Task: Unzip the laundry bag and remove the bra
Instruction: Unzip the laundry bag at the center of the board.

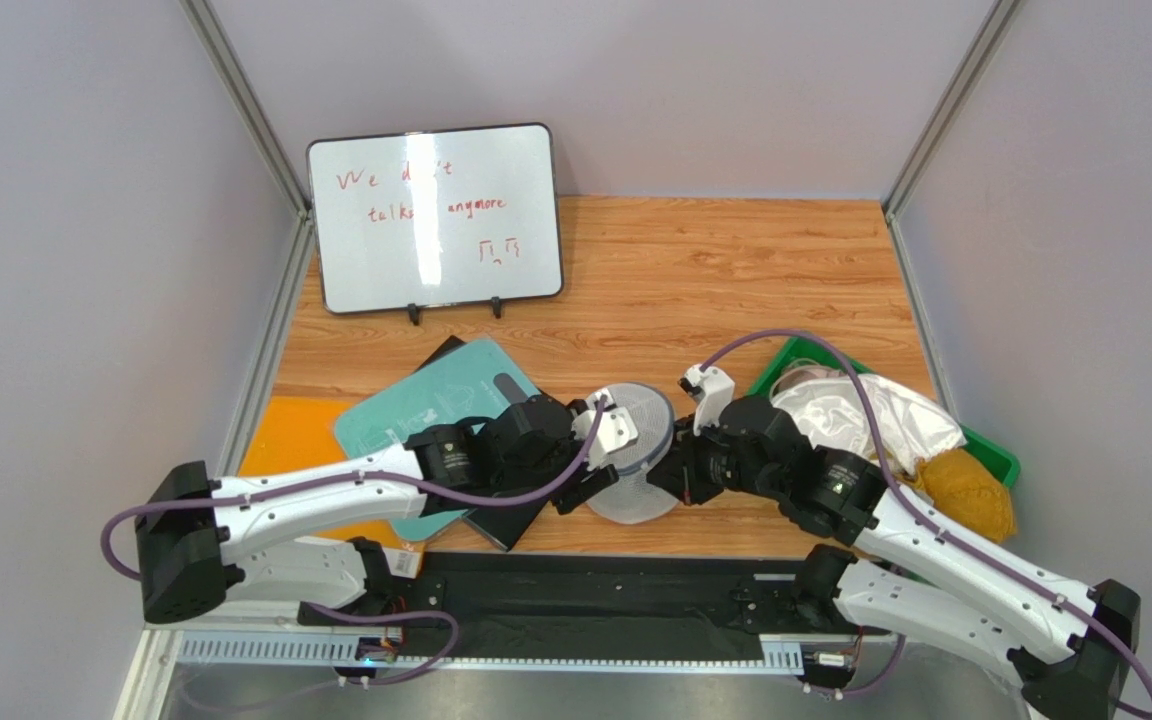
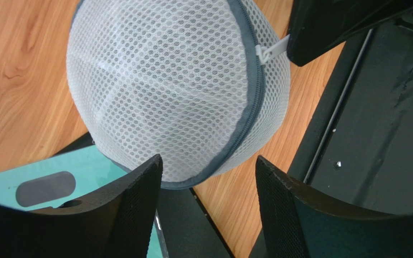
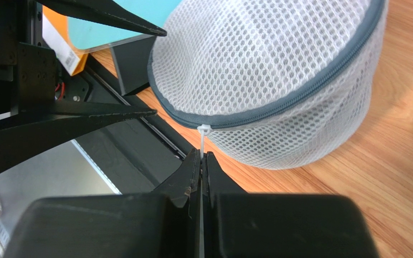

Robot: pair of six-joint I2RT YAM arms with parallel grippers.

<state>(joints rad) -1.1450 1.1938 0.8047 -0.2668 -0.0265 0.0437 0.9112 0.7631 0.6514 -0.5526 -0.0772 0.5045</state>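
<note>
The laundry bag [image 1: 636, 447], a round white mesh pouch with a grey-blue zip rim [image 3: 278, 105], stands on the wooden table between my two grippers, its zip closed. My right gripper [image 3: 203, 159] is shut on the white zip pull [image 3: 204, 134], which also shows in the left wrist view as a zip pull [image 2: 272, 50] at the bag's upper right. My left gripper [image 2: 208, 167] is open, its fingers [image 2: 138, 199] just short of the bag [image 2: 176, 91] and holding nothing. The bra is hidden.
A whiteboard [image 1: 435, 218] stands at the back. A teal board [image 1: 432, 402] and an orange sheet [image 1: 285, 435] lie at the left. The green bin [image 1: 995, 453] at the right holds a white cloth [image 1: 868, 413] and a mustard bundle [image 1: 967, 492]. A black mat [image 1: 612, 588] lines the near edge.
</note>
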